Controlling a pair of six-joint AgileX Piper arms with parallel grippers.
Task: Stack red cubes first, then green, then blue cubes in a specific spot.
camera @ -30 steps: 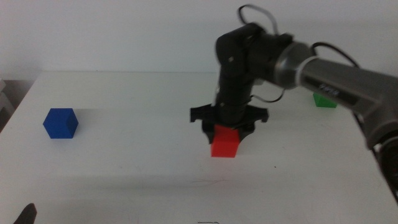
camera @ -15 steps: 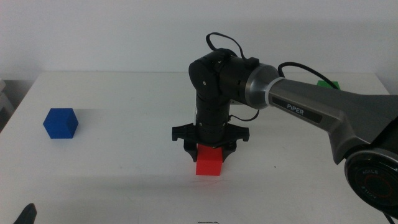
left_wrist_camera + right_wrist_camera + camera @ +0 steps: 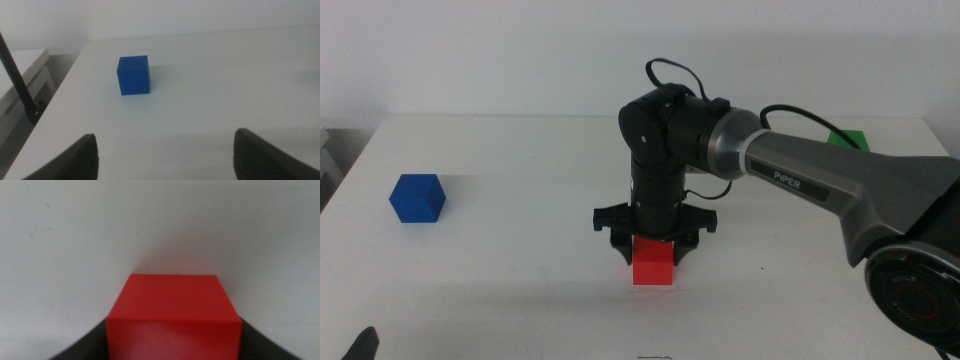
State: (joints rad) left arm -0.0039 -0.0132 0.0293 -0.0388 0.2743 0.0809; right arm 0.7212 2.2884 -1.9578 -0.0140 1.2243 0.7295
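Observation:
My right gripper [image 3: 653, 250] is shut on the red cube [image 3: 653, 263] near the middle of the table, low over or on the white top. In the right wrist view the red cube [image 3: 172, 312] fills the space between the dark jaws. The blue cube [image 3: 417, 198] sits at the far left of the table; it also shows in the left wrist view [image 3: 133, 75]. A sliver of the green cube [image 3: 847, 138] shows at the back right behind the right arm. My left gripper [image 3: 165, 150] is open and empty, waiting at the table's front left corner.
The right arm [image 3: 820, 180] stretches across the right half of the table. A dark pole [image 3: 17, 80] and a white shelf stand off the table's left edge in the left wrist view.
My right gripper has carried the red cube leftward and toward the front of the table, slowing in the last half second. The blue cube and left arm have not moved.

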